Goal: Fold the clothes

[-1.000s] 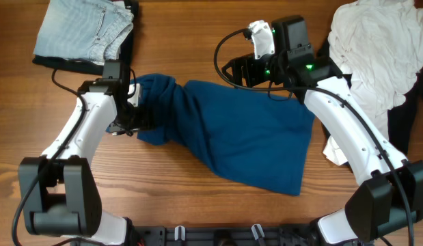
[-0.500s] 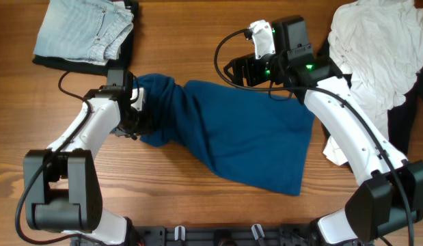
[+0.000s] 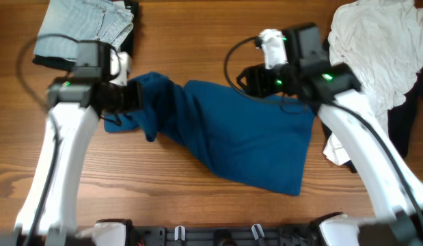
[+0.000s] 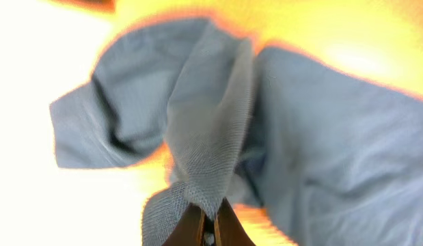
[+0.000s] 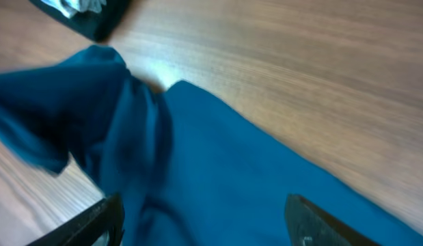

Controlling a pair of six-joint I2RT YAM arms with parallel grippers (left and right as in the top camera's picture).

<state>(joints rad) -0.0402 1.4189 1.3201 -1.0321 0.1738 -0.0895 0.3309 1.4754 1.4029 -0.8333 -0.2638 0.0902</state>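
A blue garment (image 3: 245,140) lies spread across the middle of the table, its left end bunched and lifted. My left gripper (image 3: 127,96) is shut on that bunched end. In the left wrist view the fingertips (image 4: 208,222) pinch a fold of the blue garment (image 4: 218,130), which hangs away from them. My right gripper (image 3: 255,78) hovers over the garment's far edge. In the right wrist view its fingers (image 5: 95,219) stand wide apart over the blue garment (image 5: 218,171), nothing between them.
Folded light jeans (image 3: 81,31) sit on a dark garment at the far left. A heap of white clothes (image 3: 375,48) fills the far right corner, with a dark piece (image 3: 402,126) at the right edge. Bare wood lies in front of the garment.
My left gripper has shut on the garment's bunched end and moved up and to the left, drawing that end with it. The right gripper has shifted slightly right and narrowed a little.
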